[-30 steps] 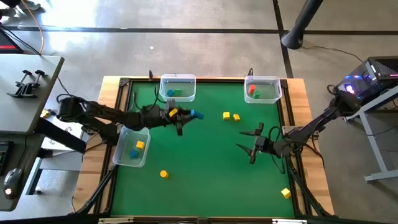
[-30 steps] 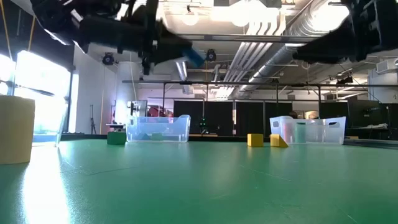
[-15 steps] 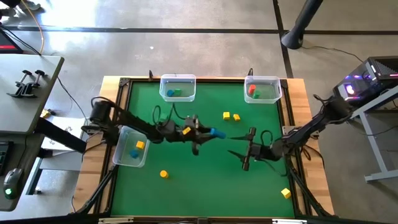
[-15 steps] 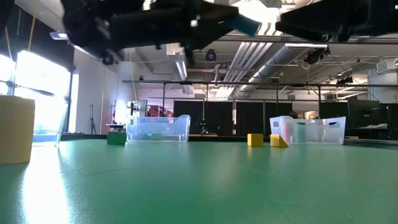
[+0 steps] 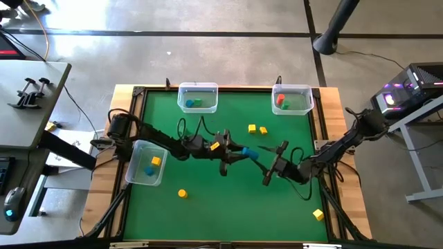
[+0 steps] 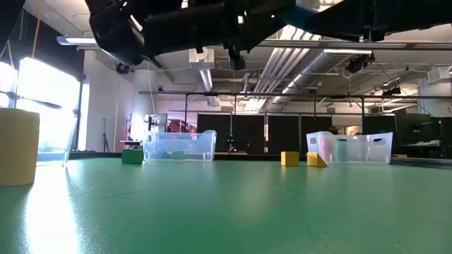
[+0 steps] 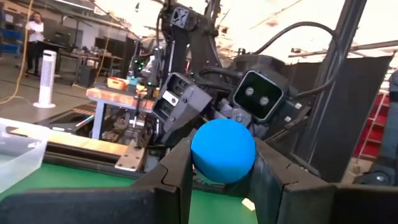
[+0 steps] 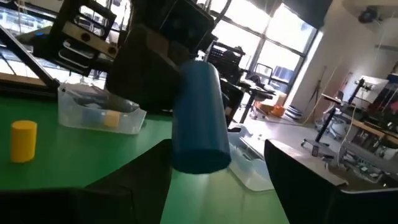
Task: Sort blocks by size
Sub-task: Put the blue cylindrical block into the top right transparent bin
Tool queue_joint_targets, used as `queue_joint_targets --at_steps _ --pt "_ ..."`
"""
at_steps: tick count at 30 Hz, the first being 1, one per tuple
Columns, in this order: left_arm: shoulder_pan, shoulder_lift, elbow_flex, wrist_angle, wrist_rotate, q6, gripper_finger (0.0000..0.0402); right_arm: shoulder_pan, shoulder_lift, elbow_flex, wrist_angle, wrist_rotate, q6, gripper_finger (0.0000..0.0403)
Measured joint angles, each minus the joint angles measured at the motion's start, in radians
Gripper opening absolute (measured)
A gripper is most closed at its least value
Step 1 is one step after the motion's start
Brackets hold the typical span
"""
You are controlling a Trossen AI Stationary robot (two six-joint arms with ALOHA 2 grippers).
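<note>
- Left gripper (image 5: 246, 152) stretched out over the middle of the green mat (image 5: 208, 200), clamped on a blue cylinder (image 5: 251, 154); cylinder pinched between the two dark fingers (image 7: 176, 168), round end face toward the wrist camera.
- Right gripper (image 5: 275, 162) just beside that cylinder's free end, fingers spread wide and empty; in the right wrist view, blue cylinder hanging between the open fingers (image 8: 292, 171) without visibly touching either.
- Both grippers raised above the mat, dark shapes along the top of the low view.
- Two yellow blocks (image 5: 257, 128) side by side on the mat, near the far right bin (image 5: 292, 98); red and green pieces inside that bin.
- Far middle bin (image 5: 198, 97) holding a blue and a green piece.
- Near left bin (image 5: 147, 163) at the mat's left edge, under the left arm, holding a blue and a yellow piece.
- Yellow cylinder (image 5: 182, 194) upright on the mat, near that left bin, well apart from both grippers.
- Another yellow block (image 5: 318, 215) near the mat's front right corner, beside the right arm's base.
- Person standing far off in the room, seen in the left wrist view.
</note>
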Motion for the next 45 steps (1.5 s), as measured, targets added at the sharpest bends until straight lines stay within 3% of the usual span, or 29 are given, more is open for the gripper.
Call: queue_joint_targets --at_steps 8,16,21,25,27,30,33,35,39,42,45 --pt "-0.003 0.000 0.000 -0.017 -0.002 0.008 0.0093 -0.001 0.000 0.000 0.012 -0.156 0.010 0.0233" --pt "-0.004 0.000 0.000 -0.026 -0.017 0.010 0.0097 -0.012 -0.001 0.000 -0.009 -0.135 0.032 0.0119" --pt "-0.002 -0.002 0.000 -0.074 -0.022 0.008 0.0130 -0.012 -0.010 0.002 -0.104 -0.073 0.091 0.0117" --pt "0.019 -0.067 0.000 -0.260 -0.034 0.016 0.0163 -0.011 -0.103 0.004 -0.256 0.021 0.153 0.0117" --pt "0.024 -0.110 0.000 -0.403 -0.059 0.016 0.0172 -0.018 -0.185 0.032 -0.423 0.054 0.218 0.0117" --pt "0.020 -0.176 -0.001 -0.603 -0.135 0.016 0.0174 -0.062 -0.333 0.134 -0.893 0.023 0.425 0.0117" --pt "0.003 -0.226 0.000 -0.699 -0.226 0.017 0.0173 -0.194 -0.435 0.309 -1.484 -0.195 0.762 0.0117" --pt "-0.011 -0.236 0.000 -0.725 -0.269 0.019 0.0173 -0.316 -0.444 0.419 -1.796 -0.331 0.883 0.0117" --pt "-0.028 -0.238 0.000 -0.724 -0.314 0.053 0.0172 -0.603 -0.402 0.599 -2.162 -0.498 0.858 0.0117" --pt "-0.030 -0.234 0.000 -0.724 -0.331 0.059 0.0172 -0.845 -0.333 0.703 -2.272 -0.638 0.718 0.0117" --pt "-0.030 -0.233 0.000 -0.725 -0.333 0.059 0.0172 -1.062 -0.236 0.785 -2.300 -0.705 0.565 0.0117"
